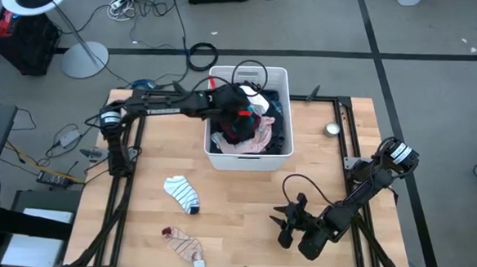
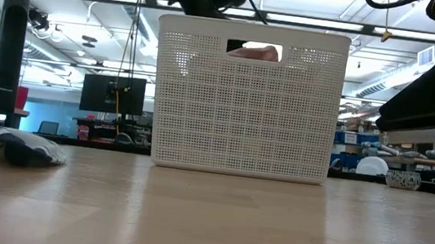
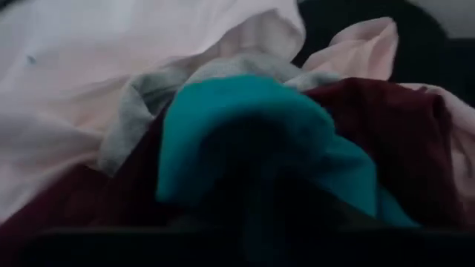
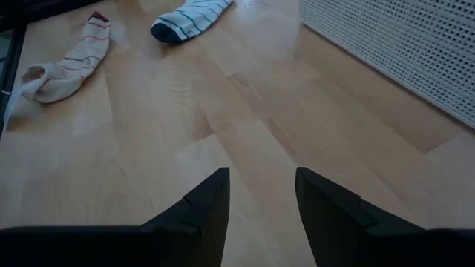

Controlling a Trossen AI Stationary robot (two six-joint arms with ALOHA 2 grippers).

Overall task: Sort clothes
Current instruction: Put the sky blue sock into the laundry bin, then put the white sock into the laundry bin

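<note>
A white slotted basket (image 1: 213,158) stands at the table's far middle, filled with clothes: maroon (image 3: 415,141), pale pink (image 3: 111,67), grey (image 3: 148,96) and a teal piece (image 3: 245,126). My left gripper (image 1: 238,117) reaches down into the basket, right over the teal piece; its fingers are hidden in shadow. A white sock with dark stripes (image 1: 182,193) and a beige sock with red stripes (image 1: 185,245) lie flat on the table's near left. My right gripper (image 4: 261,200) is open and empty, low over the near right of the table (image 1: 289,222).
A small metal bowl (image 1: 332,129) sits at the table's far right. The basket's wall (image 4: 401,52) stands beyond my right gripper toward the far side. Bare wood lies between the socks and my right gripper. A black frame runs along the table's edges.
</note>
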